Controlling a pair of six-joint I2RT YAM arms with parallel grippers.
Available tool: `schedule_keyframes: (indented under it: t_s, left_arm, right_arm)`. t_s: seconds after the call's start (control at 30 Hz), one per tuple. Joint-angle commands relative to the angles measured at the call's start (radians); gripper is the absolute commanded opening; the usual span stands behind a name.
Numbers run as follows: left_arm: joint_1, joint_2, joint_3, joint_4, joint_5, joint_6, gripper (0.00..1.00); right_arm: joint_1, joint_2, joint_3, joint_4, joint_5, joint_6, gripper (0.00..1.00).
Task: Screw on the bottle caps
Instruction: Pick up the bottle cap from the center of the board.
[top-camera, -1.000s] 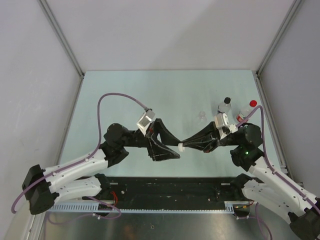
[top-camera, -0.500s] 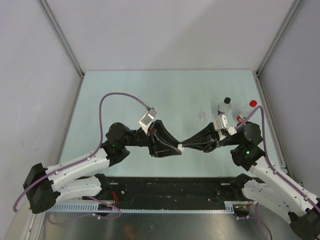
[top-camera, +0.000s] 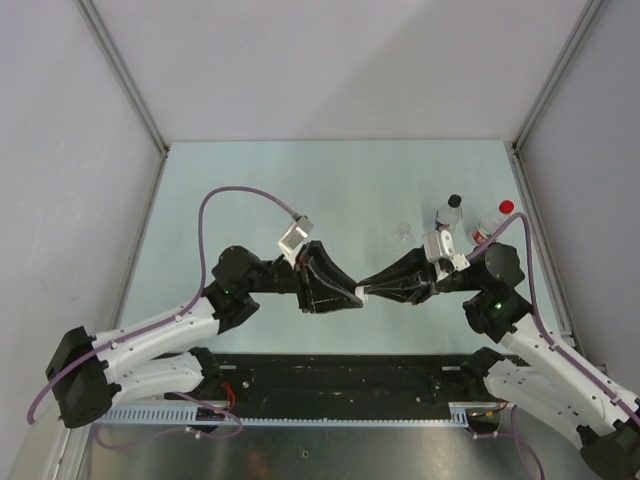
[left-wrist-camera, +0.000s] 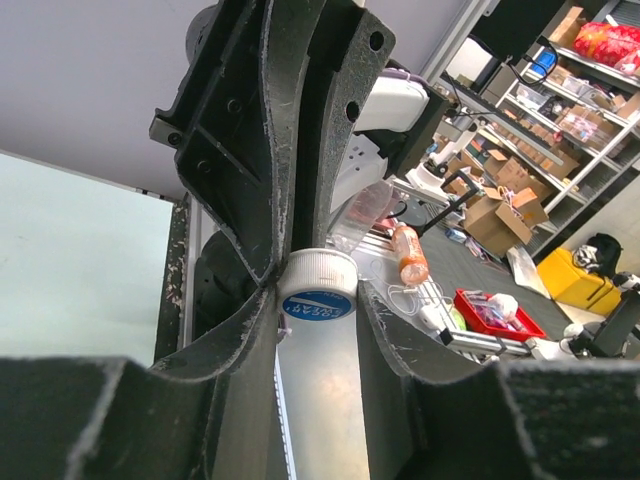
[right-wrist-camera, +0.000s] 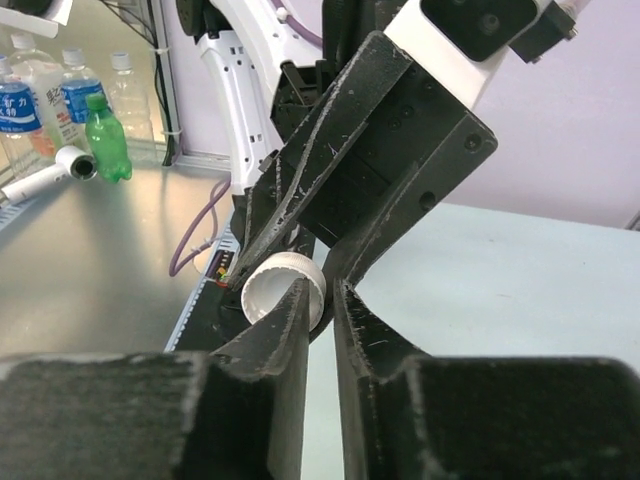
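1. The two arms are meeting nose to nose above the table (top-camera: 300, 190), a little toward 6 o'clock of its middle. The white cap (left-wrist-camera: 318, 270) is hanging in the air between them, not on any bottle.
2. The left gripper (left-wrist-camera: 316, 295) is pinching that cap across its ribbed side, one finger on each flank and the jaws only as wide as the cap.
3. The right gripper (right-wrist-camera: 325, 292) is showing just a slit between its fingers, with its tips at the cap's rim. I cannot tell whether it is gripping the rim or only touching it.
4. At 1 to 2 o'clock from the cap, three bottles are standing. The bare-necked bottle (top-camera: 404, 232) is nearest, with the black-capped bottle (top-camera: 451, 212) and the red-capped bottle (top-camera: 490, 226) beyond it.
5. This is looking like a hand-over, and the left's hold is right out at its fingertips. If the right pulls away while dragging on the rim, the cap could twist or drop and roll off.
6. A cap carried crooked would likely cross-thread or skate off that bare neck. The light bottle could also topple if nothing is steadying it.
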Motion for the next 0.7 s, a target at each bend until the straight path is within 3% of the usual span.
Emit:
schedule_keyframes:
  t_s: [0.0, 0.2, 0.37, 0.47, 0.57, 0.67]
  left_arm:
    - [0.003, -0.034, -0.009, 0.066, -0.011, -0.006, 0.25]
    - [0.009, -0.036, -0.027, 0.067, -0.031, 0.008, 0.21]
    - [0.037, -0.056, -0.044, 0.059, -0.064, 0.065, 0.2]
    - [0.055, -0.079, -0.064, 0.024, -0.13, 0.138, 0.21]
    - [0.063, -0.099, -0.074, -0.048, -0.221, 0.243, 0.21]
    - [0.065, -0.114, -0.081, -0.112, -0.29, 0.342, 0.2]
  right_arm:
    - [-0.003, -0.02, 0.021, -0.062, 0.08, -0.023, 0.24]
    - [-0.003, -0.056, 0.022, -0.089, 0.195, -0.009, 0.39]
    - [-0.004, -0.096, 0.022, -0.135, 0.411, 0.044, 0.63]
    - [-0.004, -0.133, 0.023, -0.183, 0.663, 0.186, 0.92]
    - [-0.025, -0.149, 0.023, -0.311, 0.94, 0.413, 0.98]
    - [-0.096, -0.136, 0.025, -0.503, 1.002, 0.632, 0.99]
